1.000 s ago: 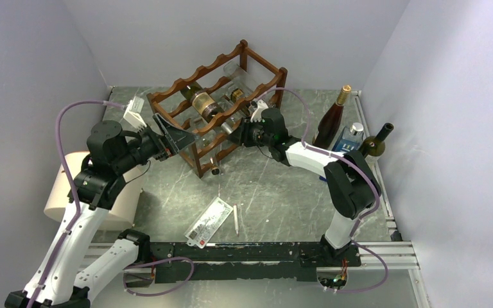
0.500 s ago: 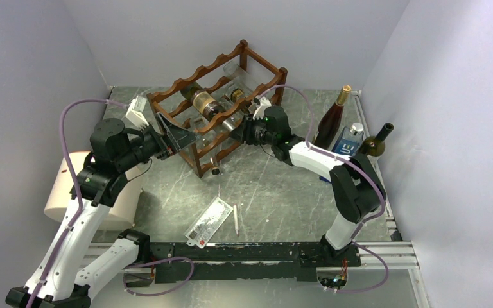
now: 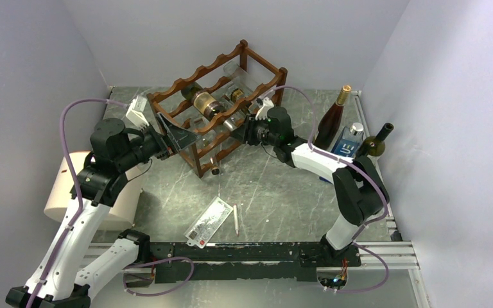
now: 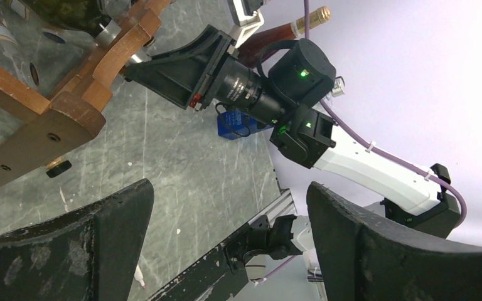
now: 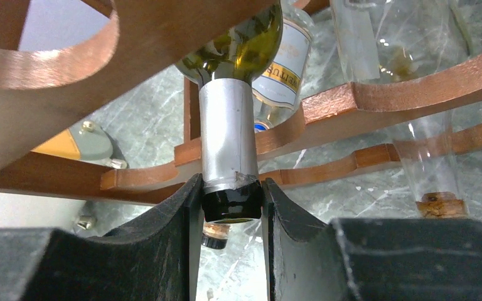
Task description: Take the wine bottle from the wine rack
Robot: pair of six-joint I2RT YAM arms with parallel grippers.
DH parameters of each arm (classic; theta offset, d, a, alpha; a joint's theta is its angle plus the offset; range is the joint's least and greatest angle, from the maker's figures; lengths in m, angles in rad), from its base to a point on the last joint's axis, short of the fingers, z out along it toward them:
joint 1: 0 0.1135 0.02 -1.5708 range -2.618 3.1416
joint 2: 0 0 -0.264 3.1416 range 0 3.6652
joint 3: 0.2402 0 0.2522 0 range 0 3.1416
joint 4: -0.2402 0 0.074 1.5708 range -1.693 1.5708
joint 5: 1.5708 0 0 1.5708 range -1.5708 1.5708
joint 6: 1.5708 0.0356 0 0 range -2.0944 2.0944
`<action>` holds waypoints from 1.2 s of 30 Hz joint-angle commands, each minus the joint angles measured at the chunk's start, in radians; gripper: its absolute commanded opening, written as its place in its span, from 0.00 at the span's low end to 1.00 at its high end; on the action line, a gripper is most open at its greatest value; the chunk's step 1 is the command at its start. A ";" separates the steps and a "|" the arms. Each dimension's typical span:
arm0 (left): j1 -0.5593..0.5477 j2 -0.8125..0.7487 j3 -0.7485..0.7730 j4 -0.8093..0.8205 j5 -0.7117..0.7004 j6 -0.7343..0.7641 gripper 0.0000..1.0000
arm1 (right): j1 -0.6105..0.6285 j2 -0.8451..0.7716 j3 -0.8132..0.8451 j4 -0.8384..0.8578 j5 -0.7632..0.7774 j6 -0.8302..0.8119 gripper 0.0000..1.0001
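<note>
Right jaws clamp the bottle (image 5: pixel 227 144) by its neck in the rack (image 5: pixel 414 84).
The bottle lies across the rack's rails, foil neck poking out, black lip pinched between the fingers. Left jaws gape wide by the rack's left end, holding nothing.

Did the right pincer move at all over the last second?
Yes, slightly: the right pincer, shut on the wine bottle, has risen a little, still at the wine rack.
</note>
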 commanded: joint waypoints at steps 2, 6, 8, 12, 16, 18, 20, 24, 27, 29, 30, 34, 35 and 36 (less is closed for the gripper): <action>0.005 0.004 0.006 0.017 -0.009 0.013 0.95 | -0.008 -0.062 0.016 0.072 -0.033 0.061 0.00; 0.004 0.007 0.012 0.003 -0.019 0.019 0.95 | -0.015 -0.074 0.017 0.075 -0.035 0.097 0.00; 0.005 0.005 0.012 -0.009 -0.035 0.028 0.95 | -0.016 -0.076 0.026 0.070 -0.036 0.099 0.00; 0.004 0.004 0.007 -0.017 -0.043 0.034 0.95 | -0.017 -0.075 0.040 0.058 -0.039 0.101 0.00; 0.004 0.001 0.017 -0.028 -0.050 0.040 0.95 | -0.017 -0.079 0.048 0.058 -0.047 0.108 0.00; 0.005 0.000 0.024 -0.038 -0.064 0.047 0.95 | -0.017 -0.082 0.050 0.058 -0.050 0.109 0.00; 0.004 -0.002 0.029 -0.052 -0.080 0.055 0.95 | -0.017 -0.086 0.046 0.065 -0.051 0.112 0.00; 0.004 0.007 0.057 -0.080 -0.136 0.108 0.95 | -0.015 -0.087 0.026 0.074 -0.056 0.113 0.00; 0.004 0.080 0.195 -0.161 -0.225 0.250 0.95 | -0.014 -0.082 0.007 0.059 -0.053 0.097 0.00; 0.005 0.150 0.304 -0.241 -0.276 0.325 0.95 | -0.014 -0.081 -0.003 0.050 -0.050 0.084 0.00; 0.005 0.181 0.342 -0.263 -0.278 0.353 0.95 | -0.014 -0.084 -0.010 0.047 -0.049 0.078 0.00; 0.004 0.268 0.378 -0.201 -0.128 0.423 0.96 | -0.013 -0.086 -0.040 0.039 -0.037 0.062 0.00; 0.003 0.292 0.374 -0.173 -0.075 0.431 0.95 | -0.014 -0.085 -0.041 0.037 -0.037 0.061 0.00; 0.000 0.319 0.373 -0.155 -0.036 0.437 0.92 | -0.014 -0.083 -0.043 0.038 -0.039 0.062 0.00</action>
